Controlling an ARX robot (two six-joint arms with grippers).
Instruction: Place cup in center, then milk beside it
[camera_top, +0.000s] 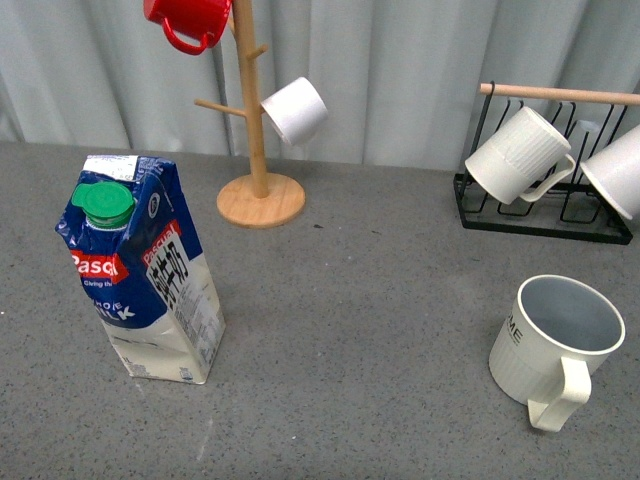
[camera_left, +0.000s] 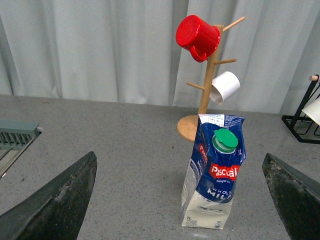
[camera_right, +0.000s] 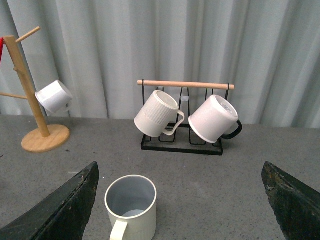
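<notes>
The cup (camera_top: 553, 347), cream-white with a pale grey-blue inside and a thick squared handle, stands upright at the front right of the grey table. The milk (camera_top: 145, 268), a tall blue and white carton with a green cap, stands at the front left, dented near its top. Neither arm shows in the front view. My left gripper (camera_left: 182, 200) is open and held back from the milk (camera_left: 214, 172), which stands ahead between its fingers. Wide open too, my right gripper (camera_right: 181, 200) has the cup (camera_right: 131, 206) ahead of it, close to one finger (camera_right: 60, 210).
A wooden mug tree (camera_top: 256, 120) at the back centre carries a red mug (camera_top: 188, 19) and a small white cup (camera_top: 295, 110). A black wire rack (camera_top: 545, 205) at the back right holds a ribbed white mug (camera_top: 518, 154) and another white mug (camera_top: 617, 170). Grey curtains hang behind.
</notes>
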